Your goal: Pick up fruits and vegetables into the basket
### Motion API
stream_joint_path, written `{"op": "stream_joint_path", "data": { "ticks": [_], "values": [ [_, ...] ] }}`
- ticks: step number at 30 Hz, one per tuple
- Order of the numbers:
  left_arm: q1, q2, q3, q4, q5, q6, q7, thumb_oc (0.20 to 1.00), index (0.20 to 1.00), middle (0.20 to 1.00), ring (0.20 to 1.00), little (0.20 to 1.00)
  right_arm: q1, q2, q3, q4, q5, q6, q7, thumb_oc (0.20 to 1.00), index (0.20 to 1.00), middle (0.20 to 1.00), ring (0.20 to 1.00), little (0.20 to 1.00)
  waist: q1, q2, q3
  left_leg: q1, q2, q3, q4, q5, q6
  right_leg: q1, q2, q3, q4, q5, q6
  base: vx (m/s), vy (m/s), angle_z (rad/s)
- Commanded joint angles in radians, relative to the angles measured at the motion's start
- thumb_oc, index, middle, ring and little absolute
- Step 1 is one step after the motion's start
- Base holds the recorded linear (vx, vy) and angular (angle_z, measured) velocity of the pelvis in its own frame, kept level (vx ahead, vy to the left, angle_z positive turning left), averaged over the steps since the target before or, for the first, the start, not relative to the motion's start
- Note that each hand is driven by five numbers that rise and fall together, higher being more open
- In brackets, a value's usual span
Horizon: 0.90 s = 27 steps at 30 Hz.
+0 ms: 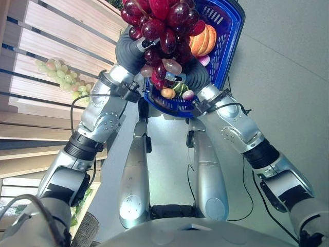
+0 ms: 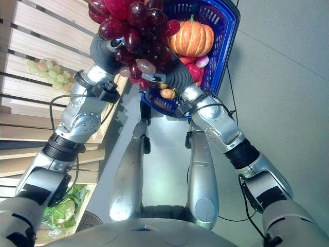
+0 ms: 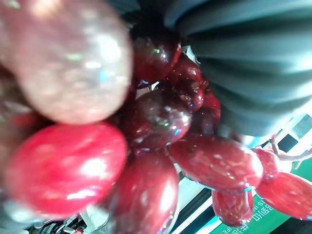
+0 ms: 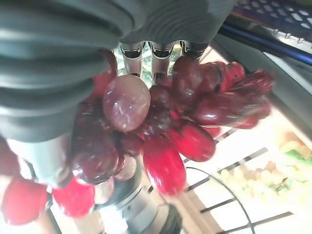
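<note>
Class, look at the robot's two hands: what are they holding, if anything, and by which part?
A bunch of red grapes hangs between the left hand and right hand, above the blue basket. The fingertips of both hands show among the grapes.

No readable text, white marks on a green sign [image 3: 265, 214] too blurred to read

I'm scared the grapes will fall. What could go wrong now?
The red grapes hang between both hands, above the blue basket, not in it; a loose grip could drop them on the floor. The basket already holds a pumpkin and smaller produce, so grapes dropped on top might roll out. Single grapes could also snap off the bunch.
</note>
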<state>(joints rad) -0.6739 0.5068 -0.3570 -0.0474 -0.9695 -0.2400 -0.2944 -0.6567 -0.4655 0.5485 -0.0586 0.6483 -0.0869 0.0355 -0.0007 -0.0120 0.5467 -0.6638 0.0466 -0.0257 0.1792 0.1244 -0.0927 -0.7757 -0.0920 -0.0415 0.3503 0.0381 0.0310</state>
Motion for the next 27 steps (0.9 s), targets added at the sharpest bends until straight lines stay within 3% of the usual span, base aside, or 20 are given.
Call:
{"op": "stream_joint_path", "data": {
  "ticks": [1, 16, 23, 24, 25, 27],
  "values": [
    [-0.065, -0.056, -0.095, -0.210, -0.024, -0.023, -0.083, 0.200, 0.200, 0.200, 0.200, 0.200, -0.067, 0.031, 0.063, -0.075, 0.031, 0.001, 0.011, 0.200, 0.200, 0.200, 0.200, 0.200, -0.011, 0.030, -0.027, 0.001, -0.082, 0.046, 0.006, -0.061, 0.060, 0.113, 0.046, -0.096, -0.072, -0.056, 0.002, 0.00, 0.000, 0.00],
    [-0.067, -0.056, -0.142, -0.210, -0.024, -0.006, -0.059, 0.200, 0.200, 0.200, 0.200, 0.200, -0.085, 0.024, 0.088, -0.075, 0.071, -0.016, 0.020, 0.200, 0.200, 0.200, 0.200, 0.200, -0.009, 0.030, -0.027, 0.001, -0.087, 0.043, 0.003, -0.057, 0.064, 0.117, 0.044, -0.101, -0.084, -0.046, 0.003, 0.00, 0.000, 0.00],
    [-0.065, -0.043, -0.142, -0.204, 0.101, -0.022, 0.068, 0.200, 0.200, 0.200, 0.200, 0.200, -0.084, 0.023, 0.093, -0.079, 0.075, -0.012, 0.027, 0.200, 0.200, 0.200, 0.200, 0.200, -0.007, 0.032, -0.027, -0.002, -0.089, 0.041, 0.003, -0.055, 0.065, 0.114, 0.044, -0.102, -0.085, -0.044, 0.003, 0.00, 0.000, 0.00],
    [-0.065, -0.031, -0.139, -0.200, 0.158, -0.036, 0.143, 0.624, 0.624, 0.624, 0.624, 0.624, -0.081, 0.020, 0.093, -0.078, 0.089, -0.010, 0.031, 0.200, 0.200, 0.200, 0.200, 0.200, -0.005, 0.033, -0.027, -0.001, -0.089, 0.041, 0.001, -0.054, 0.065, 0.115, 0.043, -0.104, -0.086, -0.044, 0.003, 0.00, 0.000, 0.00],
    [-0.064, -0.029, -0.138, -0.198, 0.168, -0.037, 0.155, 1.000, 1.000, 1.000, 1.000, 1.000, -0.080, 0.019, 0.093, -0.078, 0.093, -0.010, 0.033, 0.200, 0.200, 0.200, 0.200, 0.200, -0.004, 0.033, -0.027, -0.001, -0.090, 0.041, 0.002, -0.054, 0.065, 0.116, 0.043, -0.105, -0.087, -0.044, 0.003, 0.00, 0.000, 0.00],
    [-0.058, -0.012, -0.131, -0.188, 0.251, -0.054, 0.225, 1.000, 1.000, 1.000, 1.000, 1.000, -0.075, 0.014, 0.090, -0.078, 0.106, -0.019, 0.036, 0.200, 0.200, 0.200, 0.200, 0.200, -0.001, 0.035, -0.027, 0.001, -0.092, 0.036, 0.001, -0.054, 0.066, 0.118, 0.043, -0.106, -0.086, -0.046, 0.004, 0.00, 0.000, 0.00]
  ]
}}
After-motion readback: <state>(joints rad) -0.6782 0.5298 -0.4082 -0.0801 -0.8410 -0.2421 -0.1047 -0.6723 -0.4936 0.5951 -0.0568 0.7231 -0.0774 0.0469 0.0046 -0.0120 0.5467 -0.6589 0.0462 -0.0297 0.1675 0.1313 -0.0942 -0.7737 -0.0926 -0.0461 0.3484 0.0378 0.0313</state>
